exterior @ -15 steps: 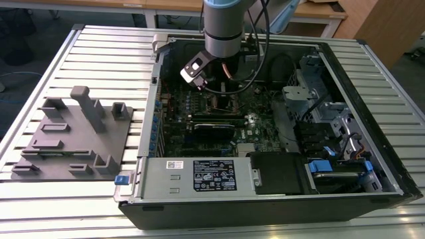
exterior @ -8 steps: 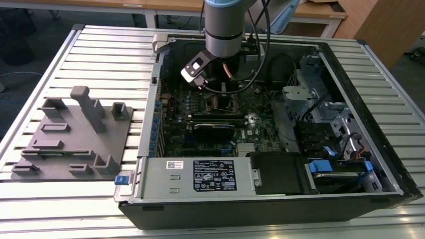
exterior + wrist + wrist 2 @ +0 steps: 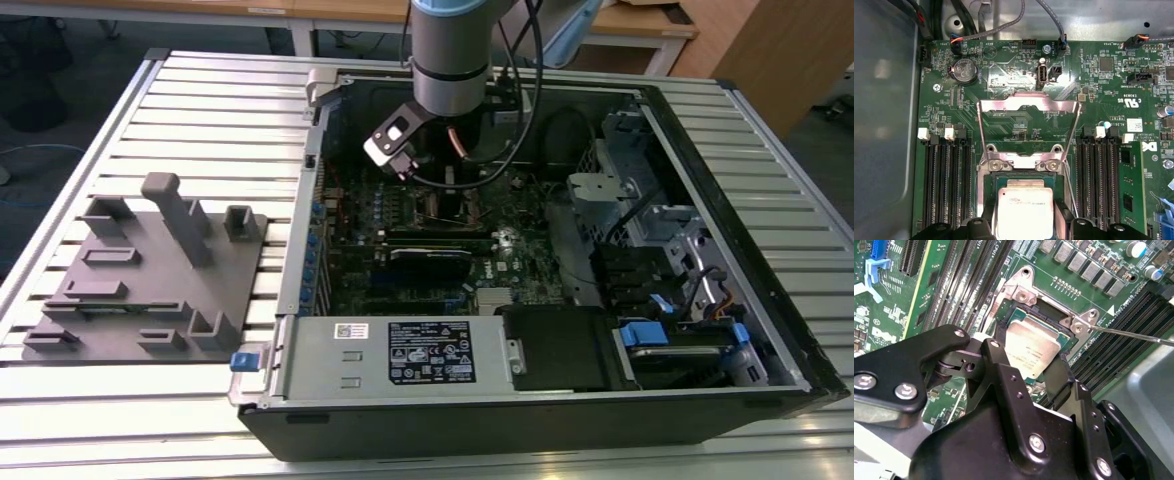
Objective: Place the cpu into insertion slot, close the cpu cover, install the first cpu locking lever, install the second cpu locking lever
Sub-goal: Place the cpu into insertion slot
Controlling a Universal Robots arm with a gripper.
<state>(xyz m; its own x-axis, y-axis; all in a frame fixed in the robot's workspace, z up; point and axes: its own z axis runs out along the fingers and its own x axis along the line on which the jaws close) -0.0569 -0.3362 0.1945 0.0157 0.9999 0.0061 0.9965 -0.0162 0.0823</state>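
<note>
Cpu work in the exterior view takes place deep in the open computer case (image 3: 747, 250) on the slatted table (image 3: 200, 100), where the arm (image 3: 454, 60) reaches down to the green board. In the second wrist view the gripper (image 3: 1026, 354) is clenched on the cpu (image 3: 1033, 342), one black finger (image 3: 999, 365) against each of two opposite edges, right at the insertion slot (image 3: 1049, 314). In the first wrist view the cpu (image 3: 1025, 210) lies over the insertion slot (image 3: 1026, 176), and the cpu cover (image 3: 1026, 104) is swung up and open beyond it.
</note>
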